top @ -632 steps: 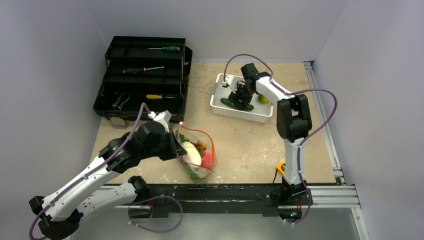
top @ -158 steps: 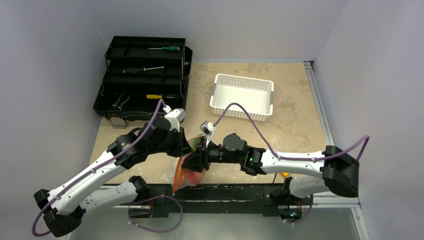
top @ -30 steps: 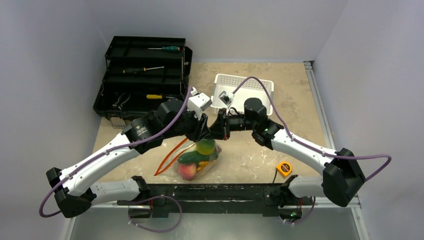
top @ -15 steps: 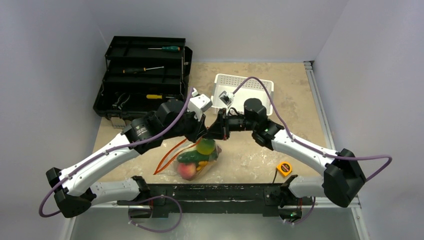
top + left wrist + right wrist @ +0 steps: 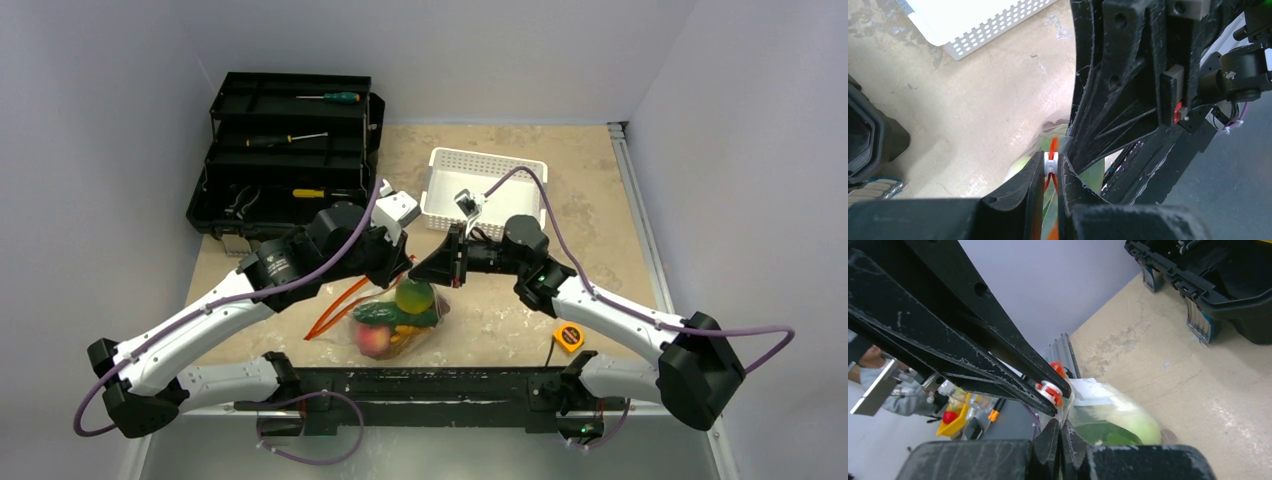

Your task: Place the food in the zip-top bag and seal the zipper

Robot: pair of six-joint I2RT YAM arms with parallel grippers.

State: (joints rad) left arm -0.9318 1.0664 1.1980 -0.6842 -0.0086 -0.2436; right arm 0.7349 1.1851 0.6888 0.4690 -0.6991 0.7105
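The left pincer [image 5: 1050, 167] is clamped on the small white slider [image 5: 1050, 161] of the thin orange-red zipper strip [image 5: 1054, 145]. Just beside it, the right pincer [image 5: 1060, 434] is pinched tight on the mouth of the clear crinkly plastic zip-top bag [image 5: 400, 322]. The bag sags onto the beige bench [image 5: 500, 300] near its front edge, with colourful toy fruits and vegetables [image 5: 412, 296] inside.

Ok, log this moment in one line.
stage: sealing | food: in zip-top bag | left jaws: shut on slider | right jaws: shut on zip-top bag edge beside slider
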